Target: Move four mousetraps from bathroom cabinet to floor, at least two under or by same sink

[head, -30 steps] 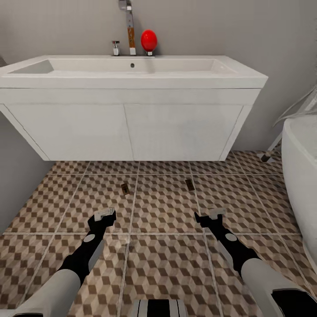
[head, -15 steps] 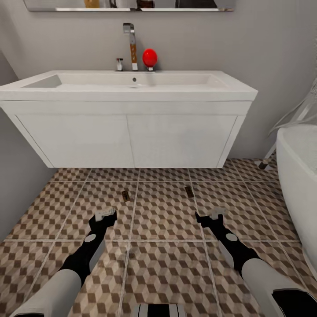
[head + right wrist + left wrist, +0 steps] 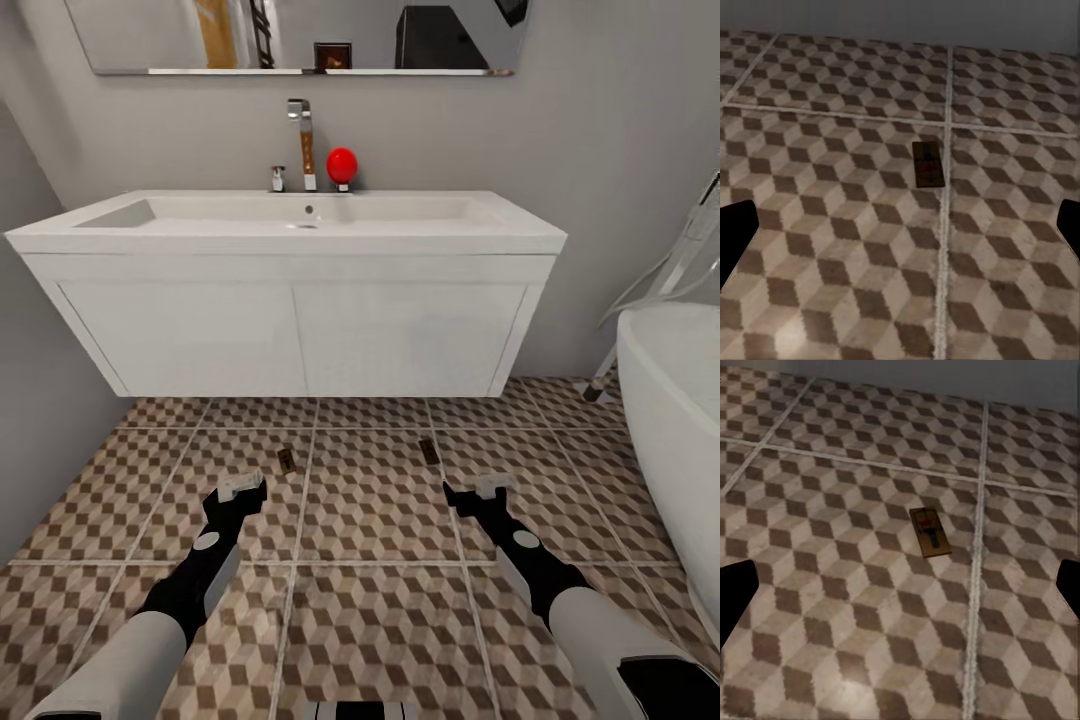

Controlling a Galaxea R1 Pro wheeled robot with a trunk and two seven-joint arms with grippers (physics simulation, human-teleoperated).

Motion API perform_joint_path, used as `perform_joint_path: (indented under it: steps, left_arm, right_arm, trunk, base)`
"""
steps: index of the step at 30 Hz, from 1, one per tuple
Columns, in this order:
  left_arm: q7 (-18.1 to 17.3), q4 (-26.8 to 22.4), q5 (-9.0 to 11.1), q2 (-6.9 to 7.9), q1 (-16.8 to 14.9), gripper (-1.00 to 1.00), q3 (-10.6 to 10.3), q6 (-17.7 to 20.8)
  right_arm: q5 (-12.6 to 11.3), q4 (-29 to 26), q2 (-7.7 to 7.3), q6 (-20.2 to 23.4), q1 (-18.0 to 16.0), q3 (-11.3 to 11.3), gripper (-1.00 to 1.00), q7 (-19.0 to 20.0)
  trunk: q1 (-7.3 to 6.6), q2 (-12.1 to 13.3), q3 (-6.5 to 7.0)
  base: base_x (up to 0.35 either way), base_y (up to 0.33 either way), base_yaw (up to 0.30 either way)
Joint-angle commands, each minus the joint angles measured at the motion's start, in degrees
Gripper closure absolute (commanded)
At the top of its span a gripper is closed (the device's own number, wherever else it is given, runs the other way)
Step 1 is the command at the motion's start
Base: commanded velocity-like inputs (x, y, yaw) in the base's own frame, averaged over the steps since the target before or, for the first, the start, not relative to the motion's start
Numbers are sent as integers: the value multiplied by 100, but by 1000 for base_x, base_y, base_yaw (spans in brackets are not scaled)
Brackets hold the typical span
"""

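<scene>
My view has pulled back and tilted up over the last second: the sink point(image 3: 290, 222) sits lower in frame and a mirror edge now shows above it, while the things themselves stayed put. Two mousetraps lie flat on the bathroom floor point(image 3: 370, 600), the left mousetrap point(image 3: 286, 459) and the right mousetrap point(image 3: 429, 451), both just in front of the sink. My left claw point(image 3: 238, 490) and right claw point(image 3: 480, 490) hang released and empty, near the traps but apart. I judge the sink condition met; two more traps remain to fetch.
</scene>
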Motion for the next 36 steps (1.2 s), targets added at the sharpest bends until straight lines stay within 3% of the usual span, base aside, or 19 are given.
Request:
perform_joint_path:
  steps: [1, 36]
  left_arm:
    - [5, 7, 53, -2, -2, -100, -2, -22]
    - [3, 10, 50, -27, -2, -100, -7, -15]
  right_arm:
    - [-17, 6, -6, -19, -4, 40, -100, -3]
    - [-12, 8, -6, -29, 1, 41, -100, -8]
  trunk:
    - [-3, 0, 19]
    - [-94, 47, 794]
  base:
    - [0, 0, 0]
    - [0, 0, 0]
